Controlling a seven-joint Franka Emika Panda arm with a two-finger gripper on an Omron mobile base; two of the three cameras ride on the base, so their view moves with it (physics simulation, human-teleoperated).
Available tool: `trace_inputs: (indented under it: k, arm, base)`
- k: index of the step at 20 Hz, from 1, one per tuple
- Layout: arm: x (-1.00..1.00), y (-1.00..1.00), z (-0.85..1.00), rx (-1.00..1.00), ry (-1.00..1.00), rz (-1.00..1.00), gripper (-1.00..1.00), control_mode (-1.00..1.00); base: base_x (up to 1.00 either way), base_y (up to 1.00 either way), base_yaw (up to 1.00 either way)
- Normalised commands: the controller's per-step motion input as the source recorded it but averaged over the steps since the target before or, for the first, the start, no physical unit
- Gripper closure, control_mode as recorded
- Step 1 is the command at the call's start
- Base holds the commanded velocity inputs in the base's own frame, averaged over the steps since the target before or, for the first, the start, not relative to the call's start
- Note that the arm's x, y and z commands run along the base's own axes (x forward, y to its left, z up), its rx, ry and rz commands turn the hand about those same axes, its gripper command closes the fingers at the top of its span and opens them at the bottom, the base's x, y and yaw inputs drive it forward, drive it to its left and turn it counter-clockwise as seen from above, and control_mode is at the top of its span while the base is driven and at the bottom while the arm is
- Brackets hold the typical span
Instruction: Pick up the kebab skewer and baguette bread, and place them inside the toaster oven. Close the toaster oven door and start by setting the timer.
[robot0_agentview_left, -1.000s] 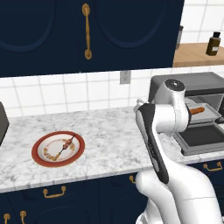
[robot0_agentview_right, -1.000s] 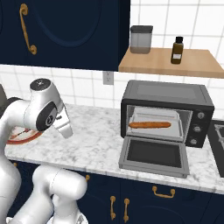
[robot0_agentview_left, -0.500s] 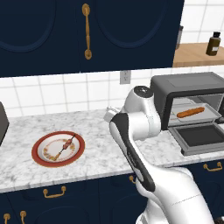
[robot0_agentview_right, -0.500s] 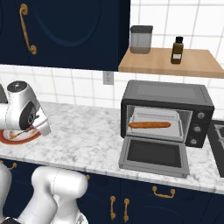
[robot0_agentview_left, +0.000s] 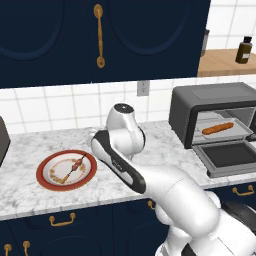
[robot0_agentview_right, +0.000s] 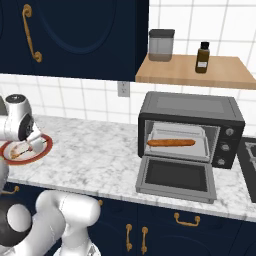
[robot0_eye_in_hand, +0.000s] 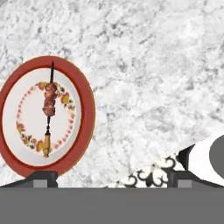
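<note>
With the baguette bread (robot0_agentview_right: 171, 143) already in the toaster oven (robot0_agentview_right: 192, 131), the arm has swung left, its end effector (robot0_eye_in_hand: 111, 179) apparently spread empty near the kebab skewer (robot0_eye_in_hand: 49, 107).

arm swung left from toaster oven (robot0_agentview_left: 220, 117), end effector (robot0_eye_in_hand: 107, 177) now near plate (robot0_eye_in_hand: 83, 131)

Marble counter (robot0_agentview_left: 30, 192) carries plate (robot0_agentview_left: 47, 181) (red-rimmed), toaster oven (robot0_agentview_left: 210, 107).
</note>
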Motion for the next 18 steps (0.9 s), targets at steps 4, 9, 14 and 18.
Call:
trace_inputs:
  k: [4, 9, 14, 18]
  arm:
    - [0.69, 1.0, -0.48, 0.0, 0.11, 0.06, -1.0, -1.0]
    - [0.58, 0.67, -0.32, -0.03, 0.03, 0.02, -1.0, -1.0]
    - [0.28, 0.15, -0.37, -0.14, 0.03, 0.0, -1.0, -1.0]
    - [0.29, 0.07, -0.38, -0.09, 0.05, 0.0, -1.0, -1.0]
  base:
    - [0.0, 0.0, 0.0]
    - [0.0, 0.0, 0.0]
    - [0.0, 0.0, 0.0]
    - [0.0, 0.0, 0.0]
